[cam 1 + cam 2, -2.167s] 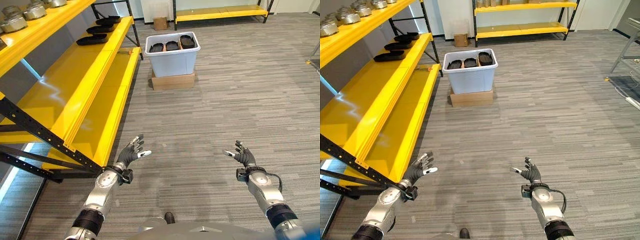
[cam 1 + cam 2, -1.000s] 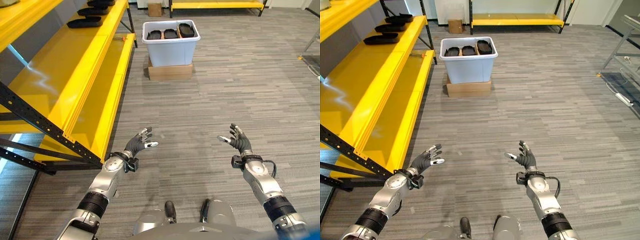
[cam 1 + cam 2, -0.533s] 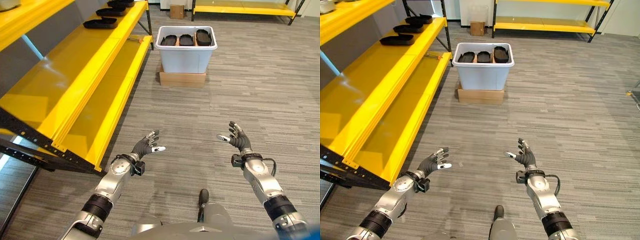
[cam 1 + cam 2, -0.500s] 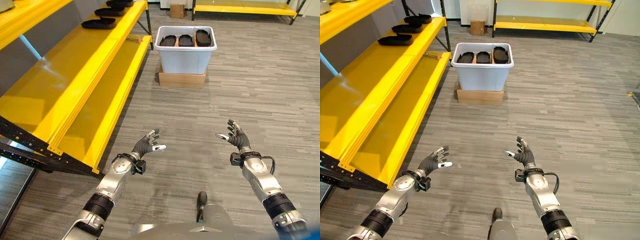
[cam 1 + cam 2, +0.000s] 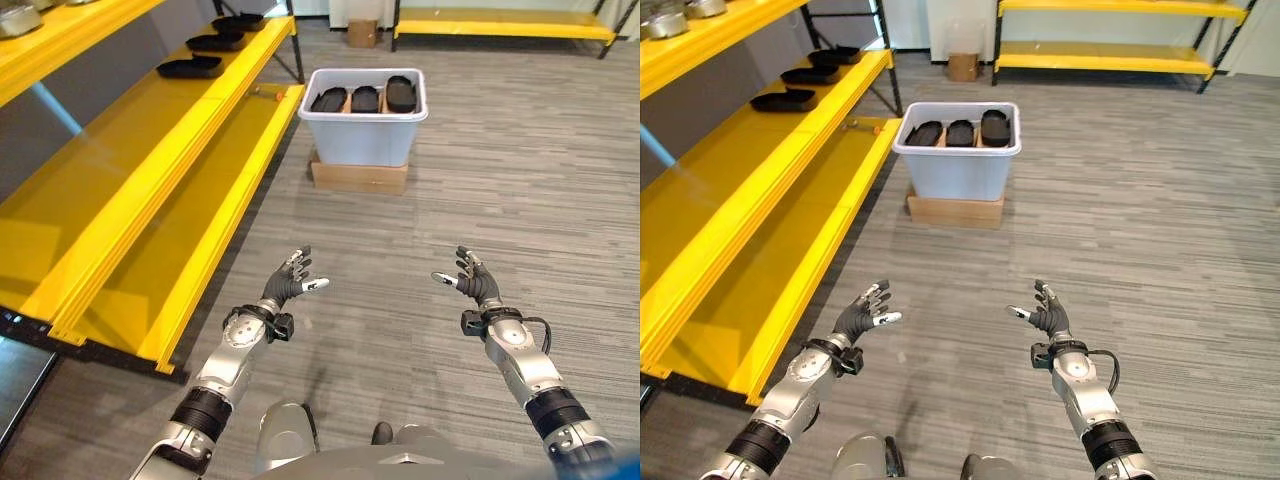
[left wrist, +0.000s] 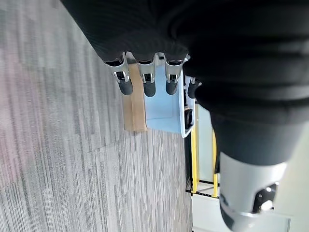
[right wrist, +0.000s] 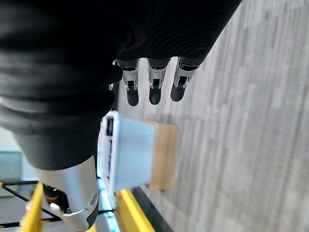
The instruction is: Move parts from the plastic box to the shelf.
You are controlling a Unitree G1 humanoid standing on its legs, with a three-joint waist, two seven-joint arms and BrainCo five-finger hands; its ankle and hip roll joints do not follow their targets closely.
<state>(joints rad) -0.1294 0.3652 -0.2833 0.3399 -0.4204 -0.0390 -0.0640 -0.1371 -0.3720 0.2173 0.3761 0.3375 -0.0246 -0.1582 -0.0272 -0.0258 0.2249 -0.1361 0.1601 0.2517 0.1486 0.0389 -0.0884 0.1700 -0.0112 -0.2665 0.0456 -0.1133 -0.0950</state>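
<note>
Black parts (image 5: 365, 98) sit in the plastic box (image 5: 362, 140), well ahead of both empty, spread-fingered hands (image 5: 288, 291) (image 5: 474, 284).

1. Box (image 5: 957, 160) sits on a cardboard base (image 5: 955, 210), beside the yellow shelf (image 5: 760, 190).
2. Black parts (image 5: 961, 131) lie inside it.
3. Left hand (image 5: 861, 313) and right hand (image 5: 1048, 316) hover open, empty, above the floor.

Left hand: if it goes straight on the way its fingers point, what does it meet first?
Probably the plastic box on its cardboard base; the left hand has just floor before that, though depth is uncertain.
</note>
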